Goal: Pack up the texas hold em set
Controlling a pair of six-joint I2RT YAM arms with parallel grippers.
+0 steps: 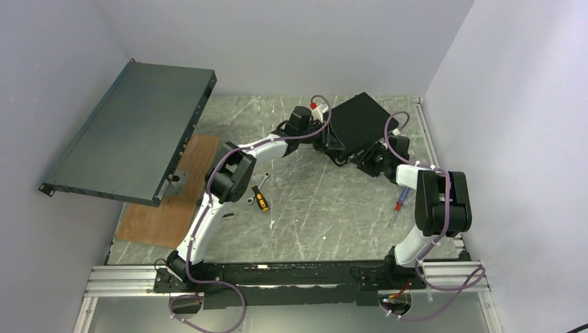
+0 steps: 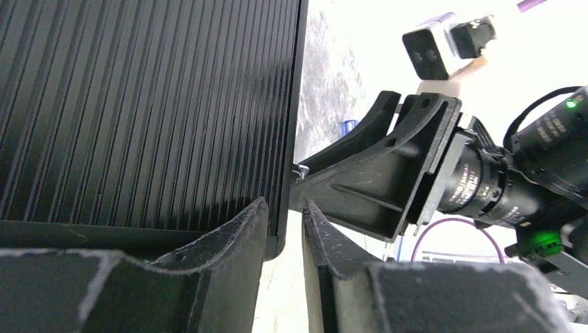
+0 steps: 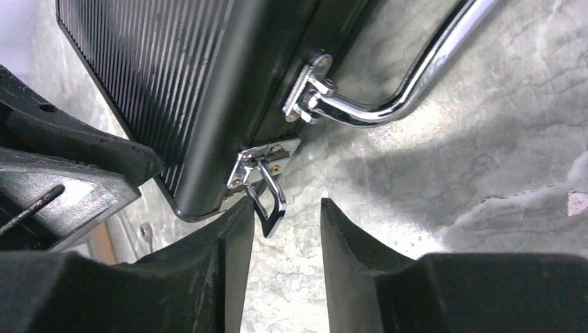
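- Briefcase [image 1: 360, 121] lies closed near the far right corner of the surface [image 1: 326, 208].
- Left pincer [image 2: 284, 205] is part open at its corner edge, as we read it.
- Right pincer [image 3: 286, 204] is released. The silver latch [image 3: 267, 198] hangs undone in its gap, beside 1 finger.
- We judge the right arm nearer to it.

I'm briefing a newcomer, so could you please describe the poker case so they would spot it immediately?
Start at the marbled table and look to its far end, right of centre. The case is there: small, black and ribbed, with a chrome handle, unlike the big grey metal panel at left.
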